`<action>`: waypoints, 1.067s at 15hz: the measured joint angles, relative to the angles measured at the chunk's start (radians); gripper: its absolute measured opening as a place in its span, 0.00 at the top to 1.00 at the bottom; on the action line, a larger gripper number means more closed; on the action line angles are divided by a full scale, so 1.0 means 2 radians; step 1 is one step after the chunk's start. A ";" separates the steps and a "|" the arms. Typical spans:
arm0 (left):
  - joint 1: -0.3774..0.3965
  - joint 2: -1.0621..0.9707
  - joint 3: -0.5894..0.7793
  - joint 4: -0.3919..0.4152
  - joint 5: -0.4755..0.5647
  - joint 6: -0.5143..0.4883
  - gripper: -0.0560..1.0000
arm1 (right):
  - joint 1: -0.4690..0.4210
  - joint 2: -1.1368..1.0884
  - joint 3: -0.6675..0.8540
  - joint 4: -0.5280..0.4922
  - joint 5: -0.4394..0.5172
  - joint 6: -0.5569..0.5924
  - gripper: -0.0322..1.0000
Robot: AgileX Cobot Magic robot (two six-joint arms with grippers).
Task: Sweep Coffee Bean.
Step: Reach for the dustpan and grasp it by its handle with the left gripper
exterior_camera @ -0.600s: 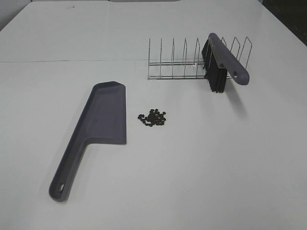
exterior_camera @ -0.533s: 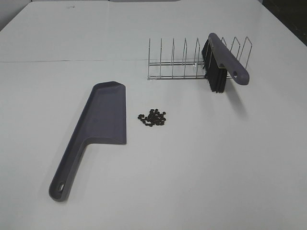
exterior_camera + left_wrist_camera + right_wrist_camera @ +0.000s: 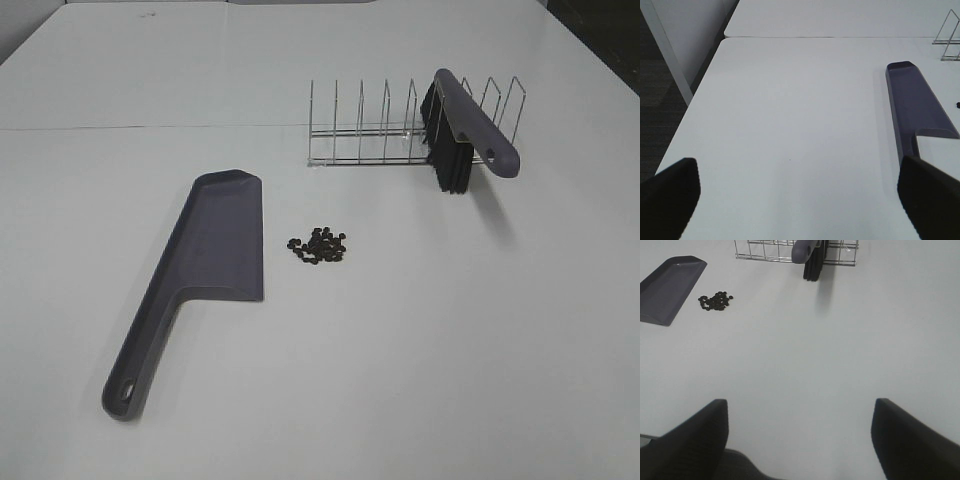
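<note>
A small heap of dark coffee beans (image 3: 318,245) lies on the white table, just right of the grey-purple dustpan (image 3: 205,265), which lies flat with its handle toward the front. The beans (image 3: 715,300) and dustpan (image 3: 670,287) also show in the right wrist view. The brush (image 3: 462,130), grey-purple handle and black bristles, rests in a wire rack (image 3: 385,130) at the back right. Neither gripper shows in the exterior view. My left gripper (image 3: 795,200) is open and empty, left of the dustpan (image 3: 917,107). My right gripper (image 3: 800,440) is open and empty, well short of the beans.
The wire rack has several upright dividers and also shows in the right wrist view (image 3: 770,250), with the brush (image 3: 810,252) in it. The table's left edge (image 3: 695,100) drops to a dark floor. A seam (image 3: 150,127) crosses the table at the back.
</note>
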 joint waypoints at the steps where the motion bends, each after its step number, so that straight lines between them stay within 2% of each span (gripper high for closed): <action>1: 0.000 0.000 0.000 0.000 0.000 0.000 0.01 | 0.000 0.000 0.000 0.000 0.000 0.000 0.33; 16: 0.000 0.000 0.000 0.012 0.000 0.000 0.01 | 0.000 0.000 0.000 0.000 0.000 0.000 0.33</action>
